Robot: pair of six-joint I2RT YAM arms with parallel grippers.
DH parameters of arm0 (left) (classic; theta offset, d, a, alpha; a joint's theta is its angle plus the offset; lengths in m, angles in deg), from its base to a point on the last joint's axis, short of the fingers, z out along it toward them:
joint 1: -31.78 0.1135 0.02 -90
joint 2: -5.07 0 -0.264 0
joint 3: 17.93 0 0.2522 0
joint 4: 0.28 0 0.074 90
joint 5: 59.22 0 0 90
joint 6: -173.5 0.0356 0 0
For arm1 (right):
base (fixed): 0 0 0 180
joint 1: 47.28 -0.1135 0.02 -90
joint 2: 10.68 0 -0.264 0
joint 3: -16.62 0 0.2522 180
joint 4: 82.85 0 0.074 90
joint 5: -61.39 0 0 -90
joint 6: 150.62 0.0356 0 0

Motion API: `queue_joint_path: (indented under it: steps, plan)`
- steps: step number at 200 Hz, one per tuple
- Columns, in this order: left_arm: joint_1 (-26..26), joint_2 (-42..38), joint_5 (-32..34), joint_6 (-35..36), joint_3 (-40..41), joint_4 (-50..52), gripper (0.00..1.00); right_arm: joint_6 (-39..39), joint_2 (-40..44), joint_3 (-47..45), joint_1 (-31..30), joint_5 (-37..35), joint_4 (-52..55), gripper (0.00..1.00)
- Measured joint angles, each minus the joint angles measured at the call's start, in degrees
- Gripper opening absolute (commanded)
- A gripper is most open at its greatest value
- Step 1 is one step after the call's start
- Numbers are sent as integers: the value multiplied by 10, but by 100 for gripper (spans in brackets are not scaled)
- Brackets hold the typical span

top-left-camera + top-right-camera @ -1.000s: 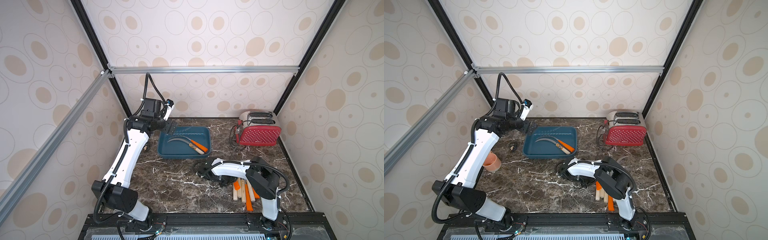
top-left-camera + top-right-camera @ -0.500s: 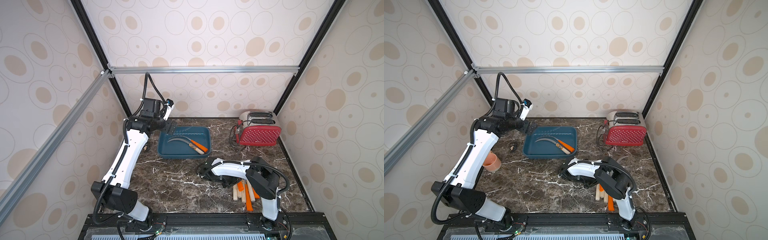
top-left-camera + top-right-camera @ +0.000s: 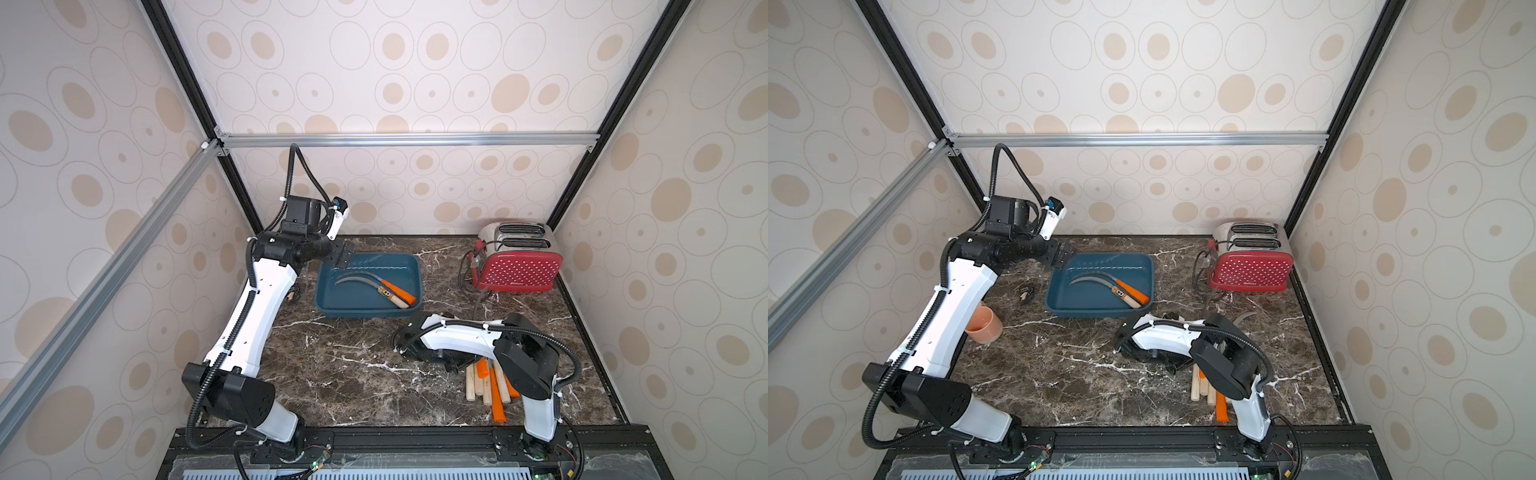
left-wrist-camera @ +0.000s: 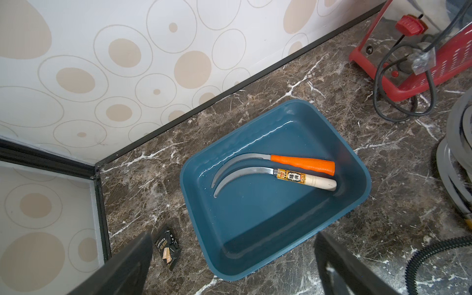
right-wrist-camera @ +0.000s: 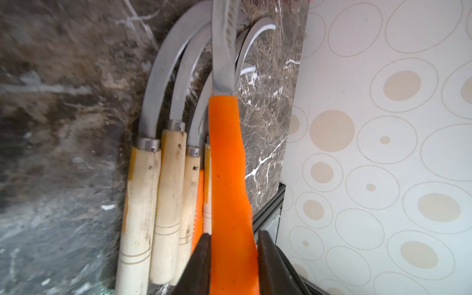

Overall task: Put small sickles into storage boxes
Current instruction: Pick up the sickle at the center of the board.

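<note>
The dark teal storage box [image 3: 368, 311] [image 3: 1059, 305] [image 4: 196, 229] holds two small sickles, one orange-handled [image 4: 302, 164] [image 3: 400, 291] and one wooden-handled [image 4: 316, 181]. My left gripper [image 4: 233, 245] [image 3: 343, 258] hangs open and empty above the box's back left corner. Several more small sickles [image 3: 486, 384] [image 3: 1204, 388] [image 5: 143, 204] lie bunched at the front right. Low over that bunch, my right gripper [image 5: 233, 245] is shut on the handle of an orange-handled sickle [image 5: 227, 178]. In both top views the right arm [image 3: 457, 337] hides its fingers.
A red dotted toaster [image 3: 517, 266] [image 3: 1250, 270] with a black cord stands at the back right. An orange cup [image 3: 984, 326] sits by the left arm. A small black packet [image 4: 167, 249] lies left of the box. The right wall is close to the bunch.
The right gripper has shifted slightly with the orange-handled sickle in it. The left arm has not moved.
</note>
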Motion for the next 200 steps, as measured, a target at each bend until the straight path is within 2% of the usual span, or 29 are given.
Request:
queue_joint_path:
  steps: [72, 200]
  plan:
    - [2, 0, 43, -18, 0, -16, 99, 9, 0, 44, -5, -22, 0, 7]
    - [31, -1, 42, -42, -17, -31, 99, -21, -65, 166, -8, -66, 0, 8]
